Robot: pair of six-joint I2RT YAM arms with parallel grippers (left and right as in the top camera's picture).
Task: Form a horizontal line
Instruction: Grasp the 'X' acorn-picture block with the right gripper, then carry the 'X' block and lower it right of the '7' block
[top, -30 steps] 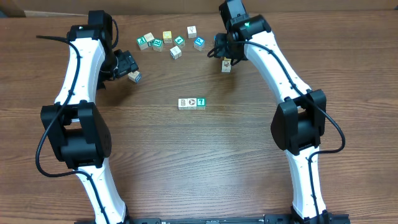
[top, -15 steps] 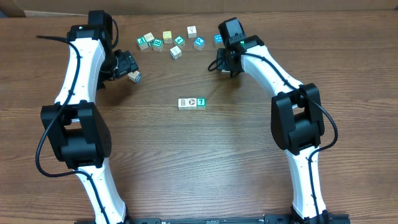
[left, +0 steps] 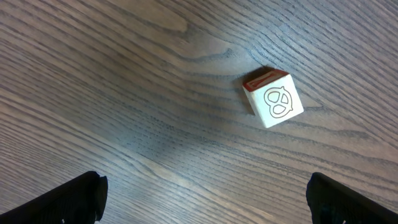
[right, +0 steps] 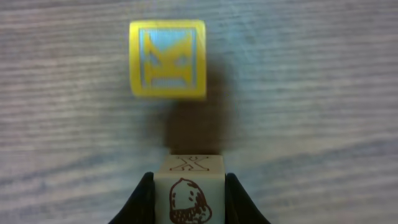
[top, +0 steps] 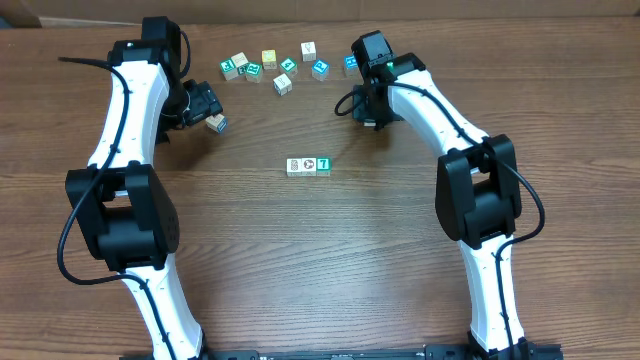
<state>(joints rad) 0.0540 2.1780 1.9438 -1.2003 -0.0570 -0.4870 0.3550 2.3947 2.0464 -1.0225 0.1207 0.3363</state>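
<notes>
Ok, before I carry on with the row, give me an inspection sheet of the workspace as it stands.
Surface: brown wood-grain table, no spills seen.
Job's things: horizontal line holds three cubes side by side, two white, one teal at its right end; acorn cube sits in the right tool.
Clutter: loose cubes scattered along the far edge; pretzel cube below the left tool, apart from it; yellow K cube just beyond the acorn cube.
Tools: left tool open, empty; right tool shut on the acorn cube.
Cables: black cable loops out on the left, second cable on the right; neither touches a cube.
Surroundings: nothing seen.
</notes>
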